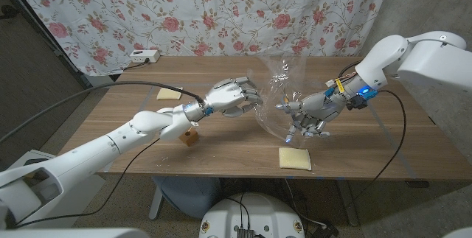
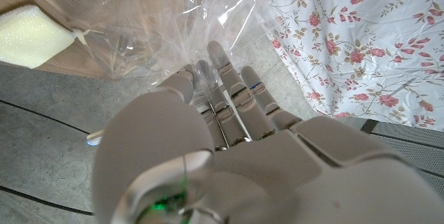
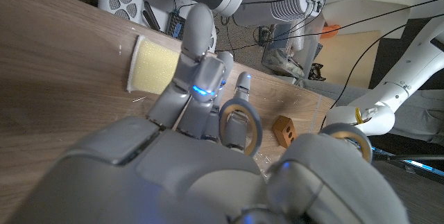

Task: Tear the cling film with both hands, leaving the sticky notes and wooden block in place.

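While both hands are up over the table's (image 1: 221, 153) middle, a sheet of clear cling film (image 1: 276, 91) hangs stretched between them, rising above the hands and bellying down toward the tabletop. Left hand (image 1: 234, 95) sits at the film's left edge w/ fingers curled in around it; in the left wrist view the fingertips (image 2: 218, 57) are bunched into crinkled film (image 2: 180, 23), so it grips the sheet. Right hand (image 1: 310, 114) is at the film's lower right, fingers bent & pointing down w/ film gathered at them; it looks to hold scissors, tho the exact pinch is hard to make out. In the right wrist view its fingers (image 3: 198, 64) are curled over the wood. One pad of pale yellow sticky notes (image 1: 295, 158) lies near the table's front edge, just below the right hand & apart from it. A 2nd pad (image 1: 169, 93) lies further back on the left, beside the left arm's cable. Small wooden block (image 1: 191, 138) stands on the table under the left forearm, well apart from the film. Floral curtain (image 1: 221, 9) hangs behind the table; a white power strip (image 1: 144, 56) sits at the back left edge.
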`<state>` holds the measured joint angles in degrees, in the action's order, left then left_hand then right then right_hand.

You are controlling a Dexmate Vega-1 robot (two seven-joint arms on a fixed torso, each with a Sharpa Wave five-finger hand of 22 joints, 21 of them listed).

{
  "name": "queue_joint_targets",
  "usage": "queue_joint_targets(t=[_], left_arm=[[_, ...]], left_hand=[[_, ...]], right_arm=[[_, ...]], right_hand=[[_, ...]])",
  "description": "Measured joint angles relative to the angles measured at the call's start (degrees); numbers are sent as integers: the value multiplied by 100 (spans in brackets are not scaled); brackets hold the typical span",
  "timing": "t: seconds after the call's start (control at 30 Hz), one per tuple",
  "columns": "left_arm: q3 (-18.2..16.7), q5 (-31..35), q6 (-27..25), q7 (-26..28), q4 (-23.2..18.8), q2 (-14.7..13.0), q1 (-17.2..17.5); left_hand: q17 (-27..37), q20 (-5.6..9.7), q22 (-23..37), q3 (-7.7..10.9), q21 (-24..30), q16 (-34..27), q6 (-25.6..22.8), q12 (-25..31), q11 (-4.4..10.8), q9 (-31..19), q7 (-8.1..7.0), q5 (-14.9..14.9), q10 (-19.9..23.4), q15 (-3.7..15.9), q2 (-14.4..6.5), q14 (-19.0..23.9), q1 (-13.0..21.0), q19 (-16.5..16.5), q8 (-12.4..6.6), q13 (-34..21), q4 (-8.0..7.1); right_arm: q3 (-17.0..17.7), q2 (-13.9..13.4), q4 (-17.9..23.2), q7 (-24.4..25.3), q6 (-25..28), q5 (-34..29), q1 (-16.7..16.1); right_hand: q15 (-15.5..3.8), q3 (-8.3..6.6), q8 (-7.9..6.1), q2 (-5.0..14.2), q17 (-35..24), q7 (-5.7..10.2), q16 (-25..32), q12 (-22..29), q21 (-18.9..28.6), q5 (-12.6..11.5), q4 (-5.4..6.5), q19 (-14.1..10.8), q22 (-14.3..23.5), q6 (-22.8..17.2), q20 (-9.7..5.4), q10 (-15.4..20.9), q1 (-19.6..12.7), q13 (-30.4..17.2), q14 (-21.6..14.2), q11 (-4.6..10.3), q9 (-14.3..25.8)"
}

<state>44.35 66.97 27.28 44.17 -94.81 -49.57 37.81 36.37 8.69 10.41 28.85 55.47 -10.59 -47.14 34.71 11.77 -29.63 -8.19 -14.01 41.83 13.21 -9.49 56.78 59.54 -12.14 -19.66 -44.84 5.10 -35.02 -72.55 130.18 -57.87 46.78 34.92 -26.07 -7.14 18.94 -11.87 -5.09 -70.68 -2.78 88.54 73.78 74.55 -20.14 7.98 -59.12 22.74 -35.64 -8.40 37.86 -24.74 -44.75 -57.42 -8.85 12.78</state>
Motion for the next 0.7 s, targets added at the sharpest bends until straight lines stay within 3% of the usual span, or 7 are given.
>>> queue_joint_targets(t=[0.5, 0.7], left_arm=[[45, -375, -76, 132, 376, 222, -122], [82, -464, -29, 136, 481, 296, -204]], left_hand=[[-28, -19, 0, 23, 0, -27, 67, 0, 20, -37, 24, 0, -20, 31, -23, -30, -22, 19, 26, -16, -23], [-99, 74, -14, 41, -34, -22, 247, 0, 2, -189, 27, -69, -210, 7, -61, -172, -61, 112, 26, -115, -146]], right_arm=[[33, -6, 78, 77, 35, 105, -23], [83, -63, 152, 109, 41, 143, -53]], right_hand=[[-2, 0, 0, 53, 0, 11, 0, 0, 0, 0, 0, 0, 0, 48, 0, 0, -53, 7, -3, 0, 1], [-3, 0, 0, 76, 0, 11, 0, 0, 0, 0, 0, 0, 27, 49, 0, 0, -75, 4, -4, 0, 1]])
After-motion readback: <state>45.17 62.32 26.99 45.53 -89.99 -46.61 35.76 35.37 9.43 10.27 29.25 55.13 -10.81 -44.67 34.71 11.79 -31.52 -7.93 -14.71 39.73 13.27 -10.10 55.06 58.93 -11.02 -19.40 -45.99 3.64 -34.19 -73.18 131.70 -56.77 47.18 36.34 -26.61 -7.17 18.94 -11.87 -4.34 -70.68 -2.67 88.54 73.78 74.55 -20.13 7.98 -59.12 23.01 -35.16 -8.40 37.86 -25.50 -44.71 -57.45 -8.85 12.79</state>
